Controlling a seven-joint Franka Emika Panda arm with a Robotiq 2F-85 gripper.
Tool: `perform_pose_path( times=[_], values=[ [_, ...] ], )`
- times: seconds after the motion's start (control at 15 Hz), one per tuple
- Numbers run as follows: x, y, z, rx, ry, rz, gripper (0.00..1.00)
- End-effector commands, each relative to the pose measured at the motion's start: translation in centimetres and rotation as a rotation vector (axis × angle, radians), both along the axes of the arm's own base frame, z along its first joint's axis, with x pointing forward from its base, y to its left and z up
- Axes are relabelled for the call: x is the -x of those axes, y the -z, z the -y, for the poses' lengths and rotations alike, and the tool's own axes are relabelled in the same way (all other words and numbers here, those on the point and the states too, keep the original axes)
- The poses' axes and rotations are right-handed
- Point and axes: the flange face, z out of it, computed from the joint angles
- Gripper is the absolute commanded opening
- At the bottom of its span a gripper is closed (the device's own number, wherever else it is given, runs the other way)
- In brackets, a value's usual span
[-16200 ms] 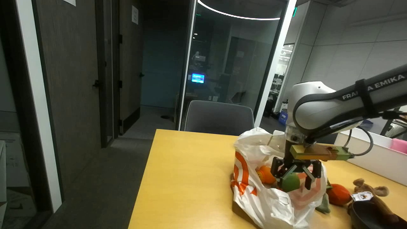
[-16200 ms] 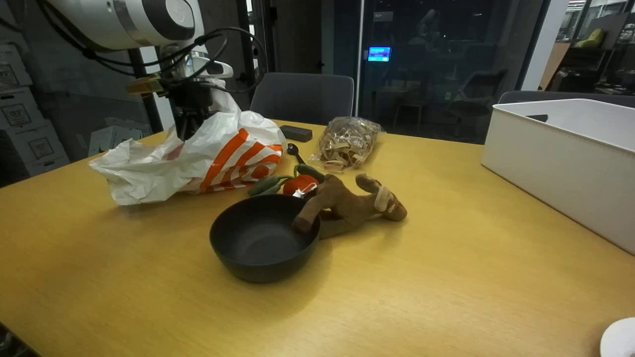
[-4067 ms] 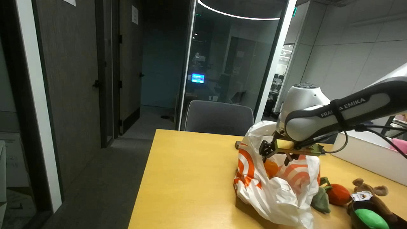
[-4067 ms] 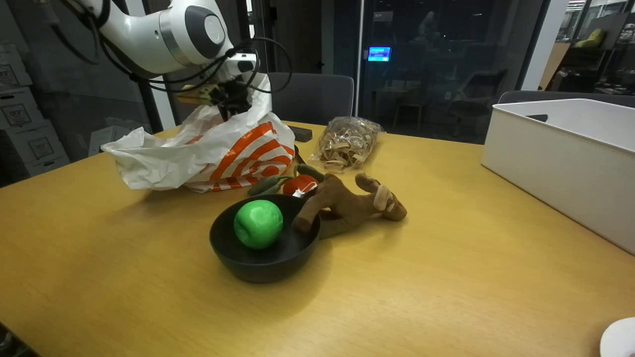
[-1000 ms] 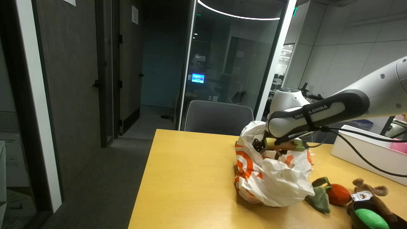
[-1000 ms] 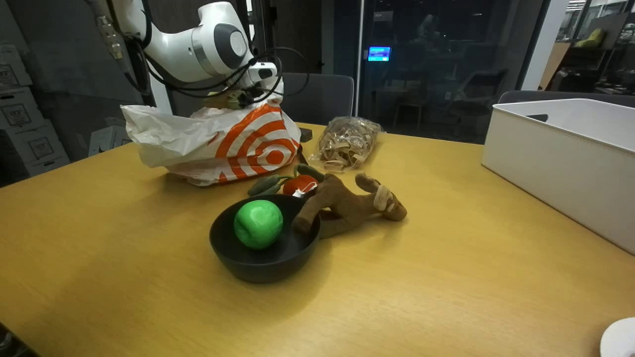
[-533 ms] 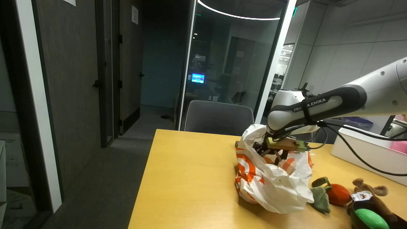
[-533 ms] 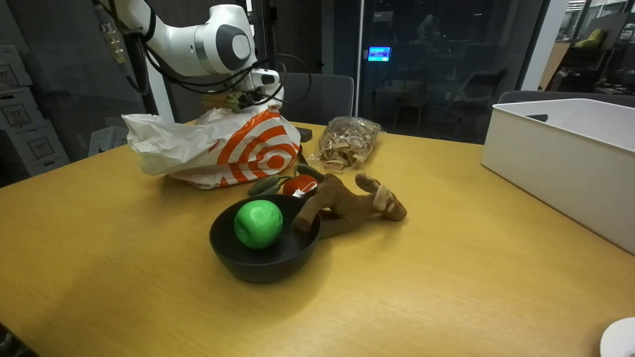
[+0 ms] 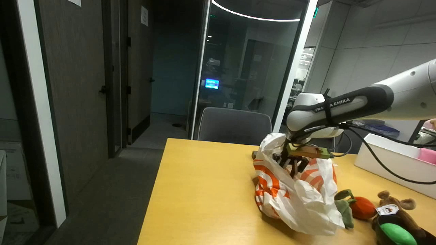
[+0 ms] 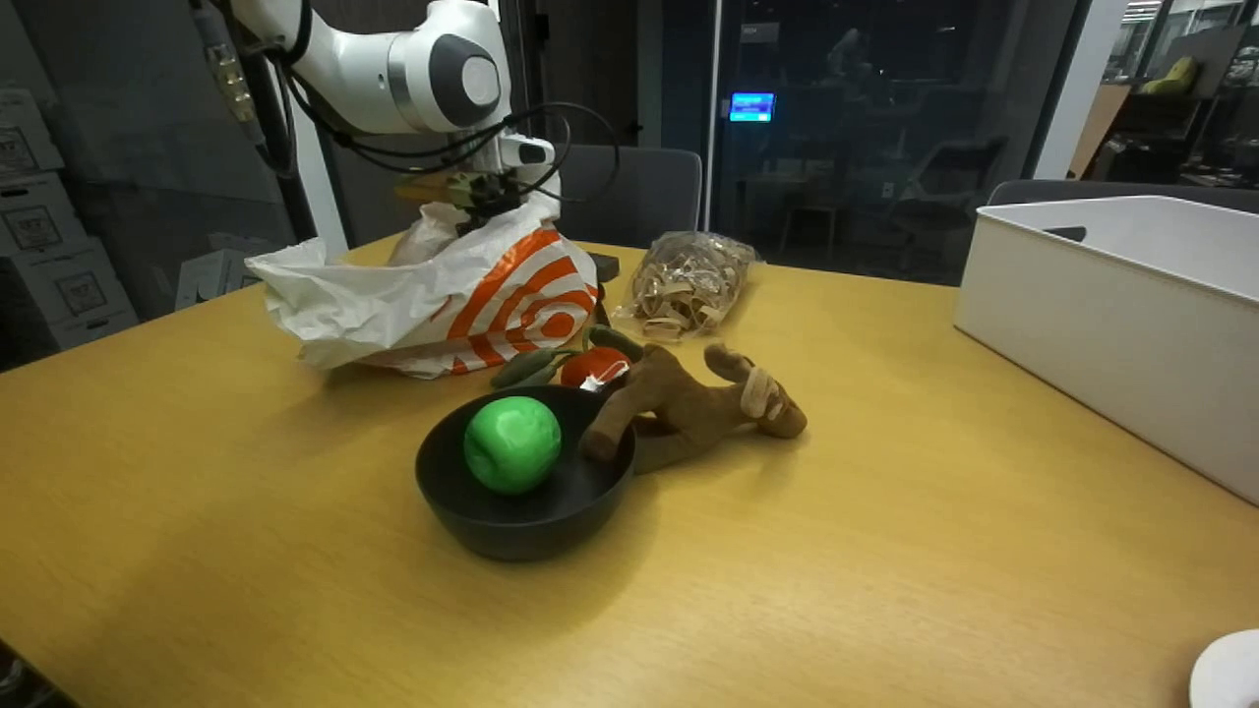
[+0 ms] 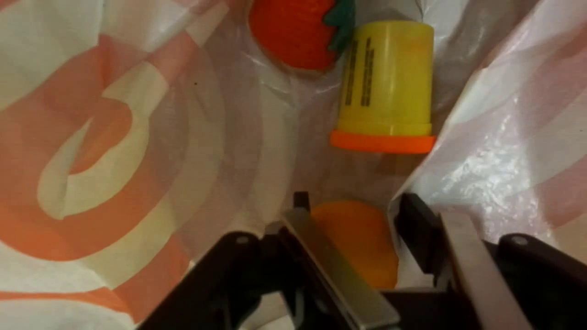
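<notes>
The claw [image 11: 354, 202] reaches down into the bag [image 9: 299, 200], whose mouth gapes on its upper side and so leaves the fingers a way in. In the wrist view the fingers stand partway apart, one on each side of an orange thing [image 11: 364, 247] that lies in the bag; whether they pinch it I cannot tell. A fold of plastic passes between this thing and the finger at the right of that view, seemingly because the limp wall sags inward there. The thing itself is too covered to name more closely. Beyond it, a yellow tub [image 11: 394, 82] shows side-on, its lid [image 11: 383, 142] toward the claw, and a red fruit [image 11: 293, 32] sits close against it, probably because the slack plastic slopes together there.

In an exterior view, an apple [image 10: 511, 444] rests inside the bowl [image 10: 526, 536] on the tabletop [image 10: 787, 580], presumably kept from rolling by the curved wall. A plush animal [image 10: 689, 403] lies beside it with one leg over the rim, which likely props that end up.
</notes>
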Motion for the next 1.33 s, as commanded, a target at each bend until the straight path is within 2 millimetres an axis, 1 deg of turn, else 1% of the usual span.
perform_pose_path(
  times=[0.0,0.07,0.13,0.33,0.53,0.6,0.67,0.73,0.93,1.13,1.27],
  values=[
    [-0.5,-1.1,-0.2,0.002,0.002,0.040,0.21],
    [-0.5,-1.2,-0.2,0.006,0.004,0.044,0.12],
    [-0.5,-1.2,-0.2,0.011,0.007,0.048,0.07],
    [-0.2,-1.9,-0.1,0.032,0.010,0.045,0.01],
    [0.6,-3.9,0.5,0.045,-0.003,0.070,0.05],
    [0.8,-4.8,0.7,0.050,-0.004,0.083,0.06],
    [1.0,-5.6,0.9,0.053,-0.005,0.092,0.05],
    [1.3,-6.5,1.1,0.059,-0.006,0.100,0.07],
    [2.2,-8.6,1.6,0.081,-0.019,0.101,0.04],
    [3.8,-10.4,2.1,0.043,-0.073,0.066,0.06],
    [5.1,-12.0,2.6,-0.017,-0.126,0.055,0.05]
  ],
)
